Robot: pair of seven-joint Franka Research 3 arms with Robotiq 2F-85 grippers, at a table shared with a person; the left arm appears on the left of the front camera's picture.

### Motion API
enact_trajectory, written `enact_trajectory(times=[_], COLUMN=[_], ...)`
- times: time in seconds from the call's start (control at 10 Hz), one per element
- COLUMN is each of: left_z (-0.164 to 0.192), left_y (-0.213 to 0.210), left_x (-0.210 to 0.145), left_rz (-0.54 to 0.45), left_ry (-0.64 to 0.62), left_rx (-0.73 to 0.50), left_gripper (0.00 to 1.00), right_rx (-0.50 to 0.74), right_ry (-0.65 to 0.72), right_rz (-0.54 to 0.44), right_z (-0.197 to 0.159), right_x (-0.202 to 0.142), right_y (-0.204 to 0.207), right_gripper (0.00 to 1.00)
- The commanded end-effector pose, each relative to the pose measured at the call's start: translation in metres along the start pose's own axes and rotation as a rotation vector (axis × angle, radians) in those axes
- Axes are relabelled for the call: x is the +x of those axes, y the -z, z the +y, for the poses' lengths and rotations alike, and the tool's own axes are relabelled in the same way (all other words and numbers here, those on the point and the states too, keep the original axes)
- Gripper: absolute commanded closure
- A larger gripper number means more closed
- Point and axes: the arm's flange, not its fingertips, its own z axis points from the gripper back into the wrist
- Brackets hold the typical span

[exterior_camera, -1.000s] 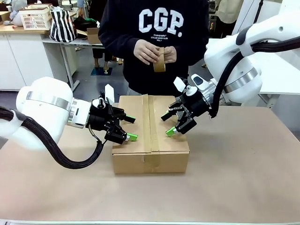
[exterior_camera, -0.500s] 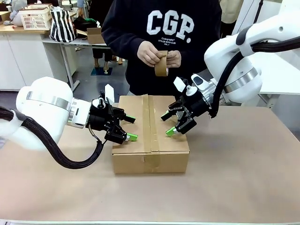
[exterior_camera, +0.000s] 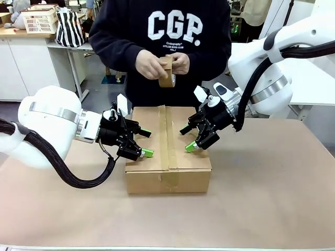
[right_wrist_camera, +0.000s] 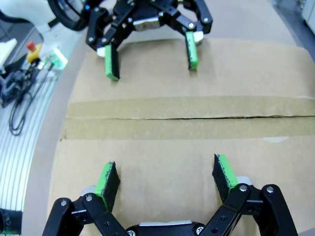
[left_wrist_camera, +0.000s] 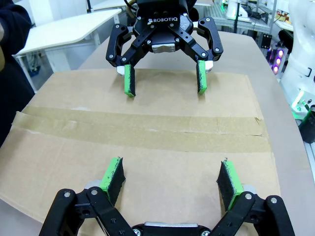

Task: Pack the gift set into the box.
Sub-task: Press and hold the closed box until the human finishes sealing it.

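Note:
The box point(exterior_camera: 167, 180) stands shut in the middle of the table, a brown tape strip point(exterior_camera: 167, 138) running along its top seam. The gift set is hidden. My left gripper point(exterior_camera: 146, 142) is open over the box's left flap, its green pads point(left_wrist_camera: 112, 174) on or just above the cardboard. My right gripper point(exterior_camera: 187, 139) is open over the right flap, facing the left one across the strip. In the left wrist view, my left gripper point(left_wrist_camera: 171, 177) faces the right gripper point(left_wrist_camera: 165, 81). The right wrist view shows the right gripper point(right_wrist_camera: 166, 179) near and the left gripper point(right_wrist_camera: 152, 61) beyond the tape.
A person stands at the far side holding a brown tape roll point(exterior_camera: 167, 71) in both hands above the box's far edge. The brown table point(exterior_camera: 272, 198) has free room on both sides of the box. Cables point(right_wrist_camera: 19, 98) lie off the table's edge.
The person's hands and the tape roll have shifted left and slightly down. Both arms and the box have stayed put.

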Motion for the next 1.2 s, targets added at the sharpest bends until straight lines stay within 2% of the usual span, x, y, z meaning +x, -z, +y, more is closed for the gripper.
enact_trajectory(times=[0.0, 1.1], left_z=[-0.0040, -0.0040], left_y=[-0.0005, -0.0005], left_x=[-0.0038, -0.0038], left_rz=[-0.014, -0.014], left_ry=[0.021, 0.021], left_rx=[0.004, 0.004], left_gripper=[0.00, 0.00], right_rx=[0.001, 0.001], right_ry=[-0.008, -0.008], right_rz=[0.003, 0.003], right_z=[0.0002, 0.0002], right_x=[-0.0022, -0.0022], right_y=[0.0018, 0.0018], right_gripper=[0.00, 0.00])
